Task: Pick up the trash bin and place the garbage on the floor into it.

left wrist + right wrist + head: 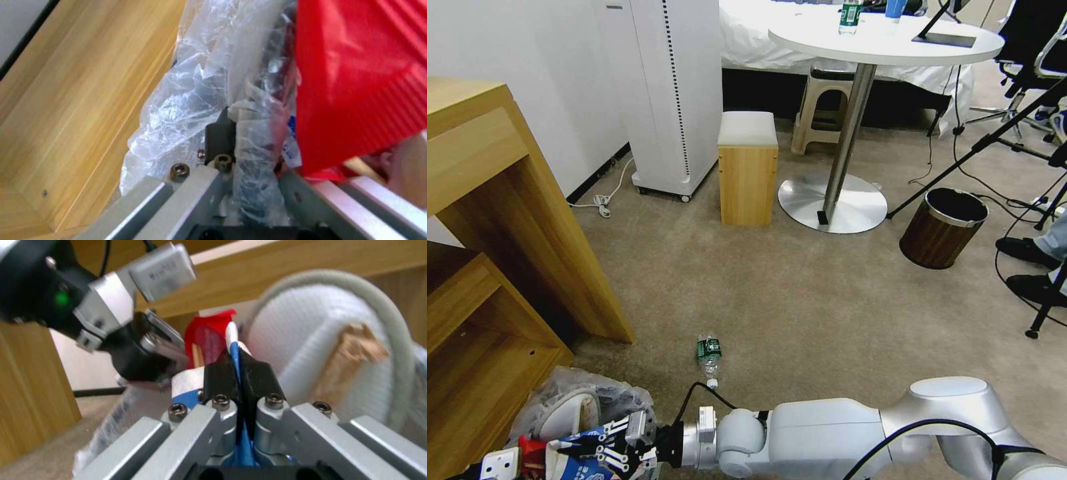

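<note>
- My right gripper [239, 373] is pinching the light, blue-white paper cup by its thin wall over the trash bin [570, 393].
- My left gripper [231, 140] is clamping its flimsy, slippery bag-lined rim.

1. The right arm [860, 433] is built of smooth, rounded silver-grey shells, joined by a white ball-shaped joint near the wrist.
2. A black cable [697, 393] loops over the wrist, and a second black cable [920, 440] crosses the upper arm shell.
3. A small pale-grey box [706, 420] sits on the wrist.
4. The right gripper [239, 373] has flat, brushed-aluminium linkage bars, black finger pads [260, 375] and dark hex-socket screws.
5. The left gripper [222, 133] shows the same grey bars, with brass-coloured screws and a black pad.
6. The left wrist housing [53, 300] is black, carrying a lit green lamp and a grey metal block.
</note>
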Robot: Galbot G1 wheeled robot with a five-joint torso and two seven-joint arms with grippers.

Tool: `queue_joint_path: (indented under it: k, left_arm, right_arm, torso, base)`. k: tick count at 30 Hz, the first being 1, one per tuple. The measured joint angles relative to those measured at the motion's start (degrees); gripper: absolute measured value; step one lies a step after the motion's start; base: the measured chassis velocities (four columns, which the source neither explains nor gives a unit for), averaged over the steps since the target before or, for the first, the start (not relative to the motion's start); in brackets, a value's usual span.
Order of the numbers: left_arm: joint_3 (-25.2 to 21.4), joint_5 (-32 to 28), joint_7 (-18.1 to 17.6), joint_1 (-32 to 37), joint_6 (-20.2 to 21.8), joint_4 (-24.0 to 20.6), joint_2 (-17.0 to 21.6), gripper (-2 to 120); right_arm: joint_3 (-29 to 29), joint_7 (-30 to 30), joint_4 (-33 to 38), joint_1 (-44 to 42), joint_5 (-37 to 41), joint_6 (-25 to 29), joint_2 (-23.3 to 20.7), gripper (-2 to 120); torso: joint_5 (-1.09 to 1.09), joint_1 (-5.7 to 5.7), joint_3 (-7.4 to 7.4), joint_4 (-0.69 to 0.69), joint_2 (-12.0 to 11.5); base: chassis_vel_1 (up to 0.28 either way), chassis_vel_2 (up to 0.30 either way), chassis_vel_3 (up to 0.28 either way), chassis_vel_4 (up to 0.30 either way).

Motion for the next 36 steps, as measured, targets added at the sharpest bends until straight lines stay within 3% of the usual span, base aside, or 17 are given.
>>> queue_joint_path:
  k: [12,20,36]
  left_arm:
    - [-0.3,4.8,2.3,3.7,-1.4,-0.1,-3.0,0]
    - [-0.7,4.4,2.6,3.2,-2.2,-0.1,-2.2,0]
    - [0.1,4.7,2.5,1.6,-2.2,0.1,-1.7,0]
  right_arm:
    - [0.1,1.5,-1.6,-3.2,-0.5,-0.1,-1.0,0]
    - [1.0,2.7,-1.9,-2.3,-2.0,-0.2,-1.9,0]
    - [2.0,1.4,-0.9,1.3,-1.2,-1.5,-2.9,60]
  torso:
    - [0.01,0.0,0.0,0.01,0.0]
    - [0.0,0.0,0.0,0.0,0.0]
    - [0.0,0.0,0.01,0.0,0.0]
  base:
    - [0.0,0.0,0.0,0.0]
    - [0.0,0.0,0.0,0.0]
    - [0.0,0.0,0.0,0.0]
